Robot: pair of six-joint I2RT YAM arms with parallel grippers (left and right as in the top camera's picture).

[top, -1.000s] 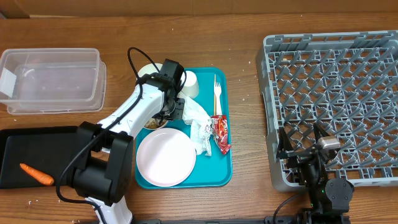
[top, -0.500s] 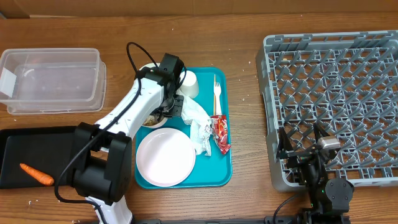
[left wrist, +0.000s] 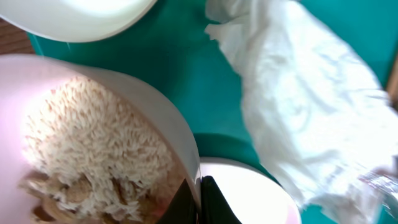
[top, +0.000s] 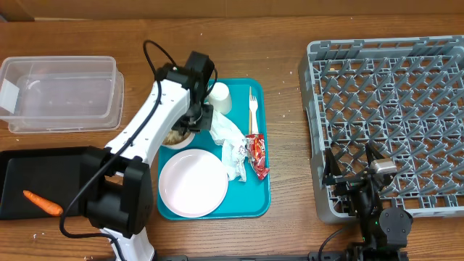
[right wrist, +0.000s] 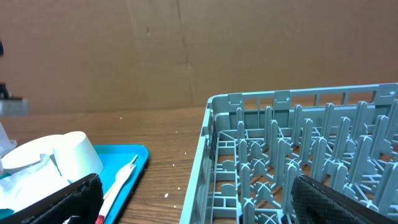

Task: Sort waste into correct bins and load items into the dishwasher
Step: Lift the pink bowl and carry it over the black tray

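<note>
My left gripper [left wrist: 198,202] pinched the rim of the bowl [left wrist: 166,127] of rice scraps [left wrist: 93,149] at the teal tray's [top: 262,203] edge. The carrot [top: 42,204] lay in the black tray [top: 18,177]. My right gripper [top: 351,161] sat open by the rack [top: 391,72].

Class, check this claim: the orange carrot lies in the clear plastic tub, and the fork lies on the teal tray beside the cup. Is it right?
Not quite. The overhead view shows the carrot in the black tray, not the clear tub. The rest holds: the fork lies on the teal tray beside the cup.
</note>
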